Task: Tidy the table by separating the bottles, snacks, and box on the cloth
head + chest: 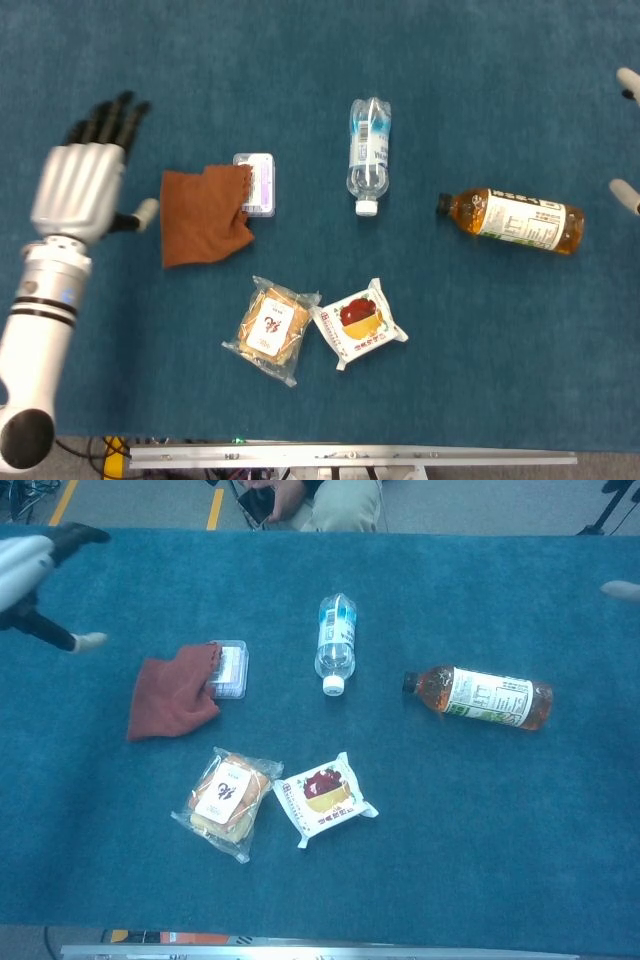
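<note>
While left hand [78, 180] hovers, snacks [272, 328] side by side.

Right hand [627, 190] cut by frame edge; box [256, 184] partly under cloth [203, 215].
</note>
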You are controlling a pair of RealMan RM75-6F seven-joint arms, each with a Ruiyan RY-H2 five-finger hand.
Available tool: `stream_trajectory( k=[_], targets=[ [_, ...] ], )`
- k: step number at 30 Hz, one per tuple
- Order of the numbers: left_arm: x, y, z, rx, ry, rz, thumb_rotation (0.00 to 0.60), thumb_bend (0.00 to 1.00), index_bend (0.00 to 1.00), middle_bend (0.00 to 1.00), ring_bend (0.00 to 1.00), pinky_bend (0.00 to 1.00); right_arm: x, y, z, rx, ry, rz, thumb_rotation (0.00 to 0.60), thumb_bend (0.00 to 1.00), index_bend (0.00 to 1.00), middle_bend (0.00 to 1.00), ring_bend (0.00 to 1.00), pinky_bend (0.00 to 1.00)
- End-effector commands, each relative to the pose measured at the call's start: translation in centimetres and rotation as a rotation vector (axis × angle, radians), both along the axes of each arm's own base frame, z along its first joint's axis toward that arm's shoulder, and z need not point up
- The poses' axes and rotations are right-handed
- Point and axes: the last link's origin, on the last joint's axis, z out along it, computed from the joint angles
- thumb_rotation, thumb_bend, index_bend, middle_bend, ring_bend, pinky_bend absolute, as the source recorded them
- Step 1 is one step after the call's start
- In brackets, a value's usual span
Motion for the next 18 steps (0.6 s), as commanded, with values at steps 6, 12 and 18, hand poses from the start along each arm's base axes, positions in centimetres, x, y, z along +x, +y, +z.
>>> stream_trajectory(
  k=[6, 12, 18],
  targets=[
    [-4.4, -0.6, 2.7, 0.123, 0.001, 0.013, 0.600, 0.25, 0.00, 0.00, 0.00, 0.13, -1.6, 1.4, -0.1, -0.037, -0.005, -0.054, 0.600, 0.14, 0.09, 0.28, 0.29, 0.50],
    [-6.2, -2.4, 3.3, 0.151, 0.006, -0.045, 0.600, 0.25, 0.02, 0.03, 0.00, 0.13, -2.9, 2.3, -0.2, -0.056, -0.009, -0.097, 0.600, 0.14, 0.09, 0.28, 0.29, 0.49],
    [-7.5, -4.2, 3.9, 0.196, -0.002, -0.070, 0.600, 0.25, 0.05, 0.06, 0.00, 0.13, -3.8, 3.4, -0.2, -0.075, -0.014, -0.134, 0.600, 0.14, 0.09, 0.28, 0.29, 0.50]
  ],
)
